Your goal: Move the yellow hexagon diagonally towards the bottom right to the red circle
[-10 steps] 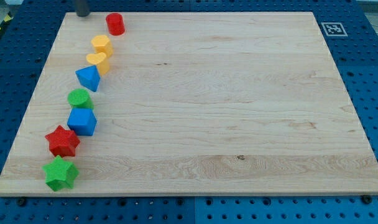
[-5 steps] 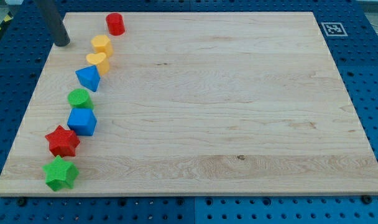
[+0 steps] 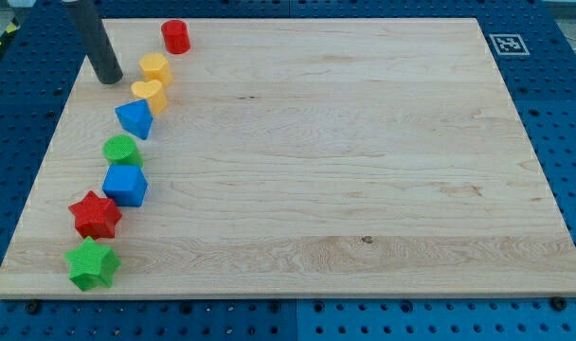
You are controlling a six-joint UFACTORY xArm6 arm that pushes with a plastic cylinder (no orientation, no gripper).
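The yellow hexagon (image 3: pixel 154 66) lies near the board's top left, just below and left of the red circle (image 3: pixel 175 36). A yellow heart (image 3: pixel 149 94) touches the hexagon from below. My tip (image 3: pixel 108 80) rests on the board a short way left of the hexagon and the heart, apart from both.
Below the heart a line of blocks runs down the left side: a blue triangle (image 3: pixel 135 118), a green circle (image 3: pixel 121 150), a blue cube (image 3: pixel 126 185), a red star (image 3: pixel 95 215) and a green star (image 3: pixel 92 263). The wooden board's left edge (image 3: pixel 51 161) is close by.
My tip has moved from the board's top edge down and to the left, then slightly right, ending close to the left of the yellow hexagon. No block has moved.
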